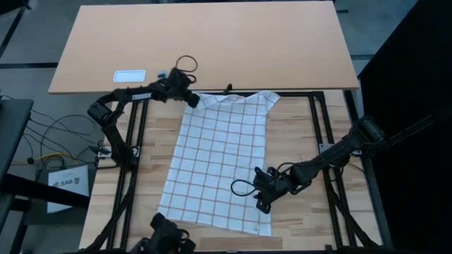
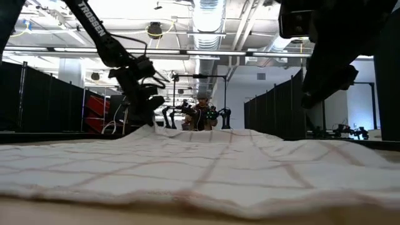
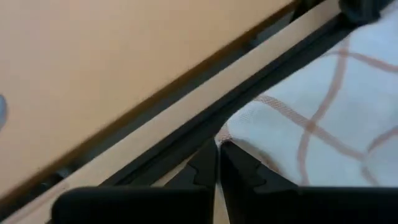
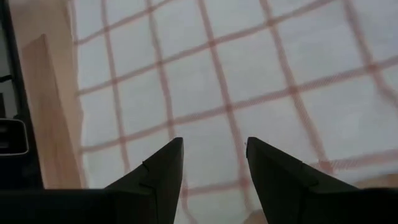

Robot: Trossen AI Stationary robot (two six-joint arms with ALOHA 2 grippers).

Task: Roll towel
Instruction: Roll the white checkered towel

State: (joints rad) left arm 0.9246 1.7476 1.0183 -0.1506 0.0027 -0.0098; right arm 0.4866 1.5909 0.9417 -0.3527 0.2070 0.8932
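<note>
High view: towel (image 1: pixel 220 166) spread flat on the tabletop (image 1: pixel 314 130), far edge folded over a little. Left gripper (image 1: pixel 192 100) at the far left corner of the towel. Right gripper (image 1: pixel 260 192) over the near right part of the cloth, arm coming in from the right. Small white label (image 1: pixel 130 75) on the far board.

Low view: towel (image 2: pixel 206 165) filling the foreground, wrinkled, with a low ridge at the far side. Left gripper (image 2: pixel 147 115) down at the far edge of the cloth. Right arm seen only as a dark shape at the upper right.

Left wrist view: jaws together, clamped on the towel (image 3: pixel 317 124) at its corner, beside a dark frame bar (image 3: pixel 205 118).

Right wrist view: jaws apart, holding nothing, just above the towel (image 4: pixel 217 93); bare wood (image 4: pixel 50 106) next to the cloth edge.
</note>
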